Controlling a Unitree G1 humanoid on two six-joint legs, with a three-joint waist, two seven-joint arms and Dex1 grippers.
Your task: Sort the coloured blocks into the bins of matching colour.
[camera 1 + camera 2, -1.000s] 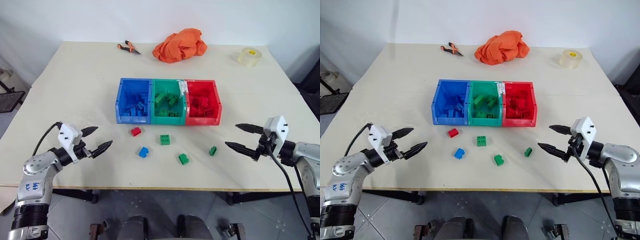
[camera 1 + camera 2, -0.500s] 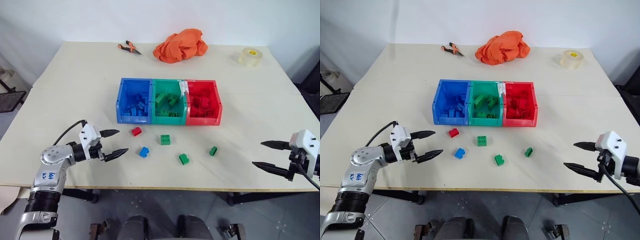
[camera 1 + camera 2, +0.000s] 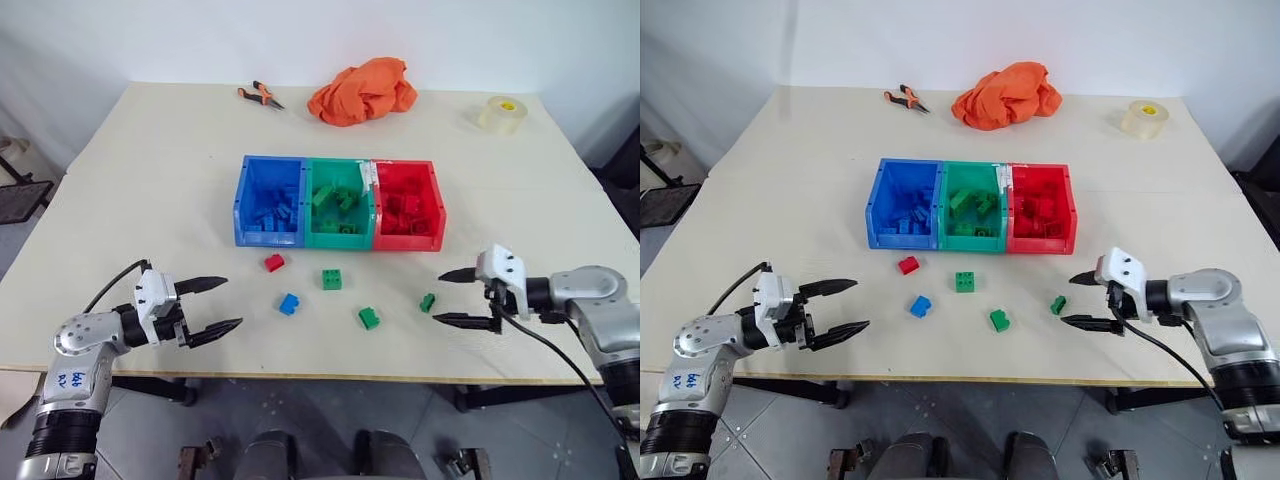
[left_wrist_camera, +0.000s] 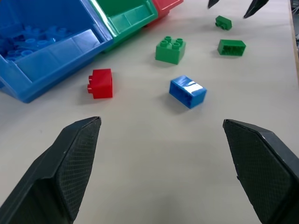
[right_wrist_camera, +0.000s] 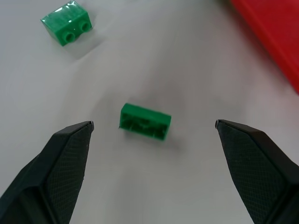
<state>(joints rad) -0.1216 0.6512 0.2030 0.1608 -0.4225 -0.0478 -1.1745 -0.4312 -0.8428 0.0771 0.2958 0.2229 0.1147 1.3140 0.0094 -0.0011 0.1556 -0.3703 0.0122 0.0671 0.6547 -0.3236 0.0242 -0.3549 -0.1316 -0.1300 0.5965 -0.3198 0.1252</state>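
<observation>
Nearest the robot, both arms hang low over the front of the table (image 3: pixel 140 180), empty. The left gripper (image 3: pixel 214 305) has its fingers spread wide, well short of the loose blocks; the right gripper (image 3: pixel 450 298) is spread just as wide, its tips framing the small green block (image 3: pixel 427 301) on the right — in the right wrist view that block lies on the table between the two fingers, untouched.

Five blocks are left to sort, scattered in front of the bins: that small green block, a green block (image 3: pixel 368 318) near the front edge, a blue block (image 3: pixel 288 303), a studded green block (image 3: pixel 330 279) and a red block (image 3: pixel 272 263).

Beyond them the joined bins sit mid-table — blue bin (image 3: pixel 268 200), green bin (image 3: pixel 339 202), red bin (image 3: pixel 406 204) — each already holding a heap of matching blocks. By this look the job is mostly done, with the right arm's green block likely next.
</observation>
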